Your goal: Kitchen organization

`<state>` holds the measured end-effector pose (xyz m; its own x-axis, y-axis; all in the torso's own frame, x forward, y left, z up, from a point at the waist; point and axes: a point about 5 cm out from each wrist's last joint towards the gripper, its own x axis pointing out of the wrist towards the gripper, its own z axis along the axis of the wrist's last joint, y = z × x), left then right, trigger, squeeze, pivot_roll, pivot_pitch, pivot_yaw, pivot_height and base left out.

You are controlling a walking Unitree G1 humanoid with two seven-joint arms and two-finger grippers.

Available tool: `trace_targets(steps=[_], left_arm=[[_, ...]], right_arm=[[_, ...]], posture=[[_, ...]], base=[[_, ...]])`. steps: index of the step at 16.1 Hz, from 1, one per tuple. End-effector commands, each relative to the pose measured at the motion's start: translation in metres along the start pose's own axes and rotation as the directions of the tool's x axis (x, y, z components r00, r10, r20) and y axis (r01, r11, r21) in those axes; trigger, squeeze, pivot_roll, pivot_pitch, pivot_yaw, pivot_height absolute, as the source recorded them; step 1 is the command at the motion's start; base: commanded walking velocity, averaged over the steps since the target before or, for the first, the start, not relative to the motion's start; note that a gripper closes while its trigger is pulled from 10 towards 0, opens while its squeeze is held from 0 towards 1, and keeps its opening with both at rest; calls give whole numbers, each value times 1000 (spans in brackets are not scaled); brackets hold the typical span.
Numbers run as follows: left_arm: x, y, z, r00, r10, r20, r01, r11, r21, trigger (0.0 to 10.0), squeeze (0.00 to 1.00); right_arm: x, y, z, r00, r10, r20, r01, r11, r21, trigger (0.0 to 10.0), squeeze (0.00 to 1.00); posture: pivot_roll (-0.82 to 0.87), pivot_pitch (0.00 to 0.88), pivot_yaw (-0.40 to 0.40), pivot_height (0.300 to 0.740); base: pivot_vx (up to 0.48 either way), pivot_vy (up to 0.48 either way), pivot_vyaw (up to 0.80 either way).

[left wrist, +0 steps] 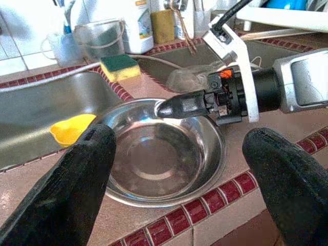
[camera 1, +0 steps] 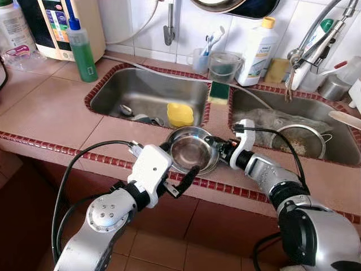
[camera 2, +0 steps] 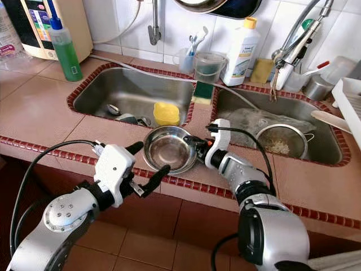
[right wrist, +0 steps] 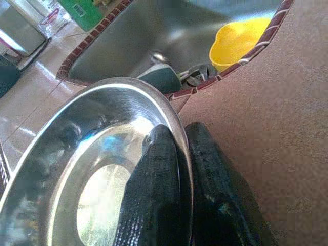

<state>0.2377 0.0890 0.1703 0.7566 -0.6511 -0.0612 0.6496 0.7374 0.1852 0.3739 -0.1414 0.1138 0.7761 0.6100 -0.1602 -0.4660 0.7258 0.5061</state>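
A round steel bowl [camera 1: 190, 149] sits on the pink counter between the two sinks, close to the front edge. My right gripper [camera 1: 212, 142] is shut on the bowl's right rim, one finger [right wrist: 154, 189] inside and one outside. My left gripper [camera 1: 176, 168] stands open at the bowl's near-left side, its black fingers [left wrist: 66, 184] spread on either side of the bowl without touching it. The bowl [left wrist: 159, 154] is empty.
The left sink [camera 1: 113, 93] holds a yellow cup [camera 1: 180, 114] and utensils; the right sink [camera 1: 338, 147] holds a strainer [camera 1: 302, 139] and plastic. A sponge [camera 1: 219, 91] lies on the divider. A green bottle [camera 1: 82, 49], white bottle [camera 1: 256, 51] and cups line the back.
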Motion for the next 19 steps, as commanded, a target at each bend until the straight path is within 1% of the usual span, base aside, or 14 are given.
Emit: trace_targets(steps=[1, 2, 5, 7, 8, 9, 10, 11, 12, 13, 16, 17, 18, 19], left_arm=[[-1, 3, 7, 999, 21, 26, -20, 1000, -5, 10000, 0], [-1, 4, 8, 999, 28, 30, -28, 1000, -10, 10000, 0], [-3, 22, 15, 991, 113, 69, -109, 992, -62, 10000, 0], [-4, 32, 17, 983, 165, 85, -160, 985, -63, 10000, 0], [-4, 38, 19, 975, 201, 95, -194, 978, -77, 10000, 0], [-5, 50, 22, 952, 283, 115, -267, 954, -138, 10000, 0], [-5, 51, 22, 950, 291, 115, -274, 951, -143, 10000, 0], [-5, 56, 21, 939, 324, 111, -308, 941, -138, 10000, 0], [-6, 65, 19, 910, 403, 97, -392, 913, -113, 10000, 0], [-6, 71, 16, 891, 446, 80, -439, 894, -89, 10000, 0], [-3, 77, 12, 879, 472, 64, -468, 881, -68, 10000, 0], [-3, 78, 12, 881, 468, 67, -465, 884, -51, 10000, 0], [-2, 81, 10, 883, 464, 67, -463, 886, -30, 10000, 0], [-2, 81, 9, 886, 460, 63, -458, 888, -43, 10000, 0]], right_arm=[[-2, -3, 7, 1000, -14, 16, 14, 1000, -7, 0, 0], [-2, -2, 9, 1000, -10, 23, 10, 1000, -8, 0, 0], [-1, 3, 34, 992, 46, 117, -45, 999, -8, 0, 0], [-2, 5, 43, 986, 61, 154, -60, 998, -12, 0, 0], [-2, 6, 47, 984, 63, 169, -61, 998, -18, 0, 0], [-2, 10, 57, 970, 86, 228, -83, 996, -26, 0, 0], [-1, 10, 59, 968, 87, 236, -83, 996, -29, 0, 0], [-1, 14, 64, 956, 108, 274, -98, 994, -49, 0, 0], [1, 24, 73, 932, 157, 327, -127, 986, -112, 0, 0], [2, 30, 76, 922, 189, 338, -142, 977, -159, 0, 0], [2, 41, 83, 894, 208, 398, -120, 965, -233, 0, 0], [3, 43, 82, 891, 181, 416, -72, 962, -263, 1255, 0], [3, 51, 73, 887, 162, 432, -19, 948, -317, 10000, 0], [3, 53, 71, 885, 161, 436, -13, 946, -323, 10000, 0]], posture=[[72, 76, -76, 740], [72, 76, -76, 740], [69, 71, -74, 740], [69, 68, -74, 740], [69, 68, -74, 740], [68, 60, -77, 740], [68, 60, -77, 740], [68, 57, -79, 740], [67, 52, -81, 740], [66, 50, -81, 740], [67, 54, -88, 740], [67, 55, -89, 740], [61, 60, -86, 740], [61, 60, -86, 740]], base=[[0, 0, 0], [0, 0, 0], [0, 0, 0], [0, 0, 0], [0, 0, 0], [0, 0, 0], [0, 0, 0], [0, 0, 0], [0, 0, 0], [0, 0, 0], [0, 0, 0], [0, 0, 0], [0, 0, 0], [0, 0, 0]])
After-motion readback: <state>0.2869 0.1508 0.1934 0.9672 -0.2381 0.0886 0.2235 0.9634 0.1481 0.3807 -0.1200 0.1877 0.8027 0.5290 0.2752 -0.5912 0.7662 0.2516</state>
